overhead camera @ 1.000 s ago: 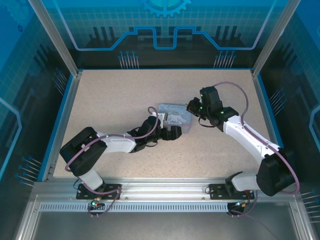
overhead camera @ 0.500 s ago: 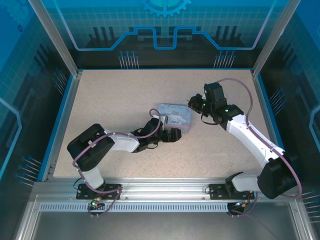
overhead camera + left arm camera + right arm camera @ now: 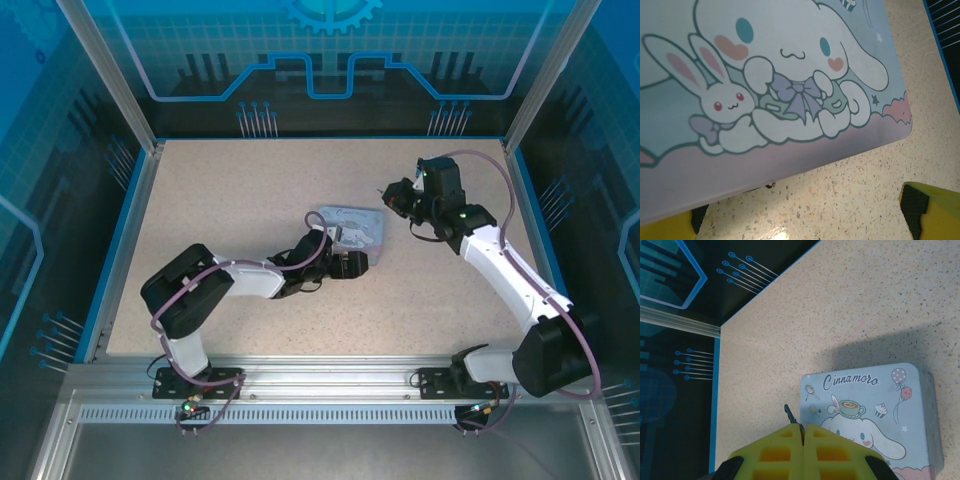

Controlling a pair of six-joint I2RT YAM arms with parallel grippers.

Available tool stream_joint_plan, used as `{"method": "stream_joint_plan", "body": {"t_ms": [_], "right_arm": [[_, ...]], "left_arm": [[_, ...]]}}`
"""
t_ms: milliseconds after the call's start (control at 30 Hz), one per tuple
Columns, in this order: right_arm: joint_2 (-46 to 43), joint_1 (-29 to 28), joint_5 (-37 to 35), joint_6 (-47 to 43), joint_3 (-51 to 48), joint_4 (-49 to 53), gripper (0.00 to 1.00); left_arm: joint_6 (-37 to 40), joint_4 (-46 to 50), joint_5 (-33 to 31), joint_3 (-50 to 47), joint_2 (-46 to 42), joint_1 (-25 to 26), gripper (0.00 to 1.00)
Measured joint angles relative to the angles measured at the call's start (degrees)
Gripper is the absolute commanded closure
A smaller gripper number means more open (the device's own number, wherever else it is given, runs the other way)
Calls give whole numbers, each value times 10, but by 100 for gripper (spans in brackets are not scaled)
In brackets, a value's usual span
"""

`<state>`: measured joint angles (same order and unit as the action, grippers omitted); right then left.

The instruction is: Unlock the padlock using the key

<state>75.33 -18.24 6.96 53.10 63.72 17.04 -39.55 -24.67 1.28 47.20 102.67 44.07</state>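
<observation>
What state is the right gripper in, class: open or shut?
Shut. In the right wrist view the right gripper has its yellow fingers pressed together, with the thin dark key poking out between them.

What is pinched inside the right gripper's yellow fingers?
The key: only its thin dark tip pokes out past the shut right gripper. The rest is covered by the yellow fingers, so its shape cannot be seen.

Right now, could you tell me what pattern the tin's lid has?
Pale blue tin with white cartoon bunnies; left wrist view.
</observation>
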Motion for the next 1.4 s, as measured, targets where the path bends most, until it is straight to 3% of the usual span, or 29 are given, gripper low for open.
{"method": "stream_joint_plan", "body": {"t_ms": [433,1067,1400], "right_arm": [[17,4,56,13,1,-46,100],[86,13,28,15,0,-39,100],[95,19,40,61,-30,-56,100]], "left_arm": [[0,0,1,3,10,0,1],[0,-36,16,6,23,1,1],[0,-74,26,2,33,1,1]]}}
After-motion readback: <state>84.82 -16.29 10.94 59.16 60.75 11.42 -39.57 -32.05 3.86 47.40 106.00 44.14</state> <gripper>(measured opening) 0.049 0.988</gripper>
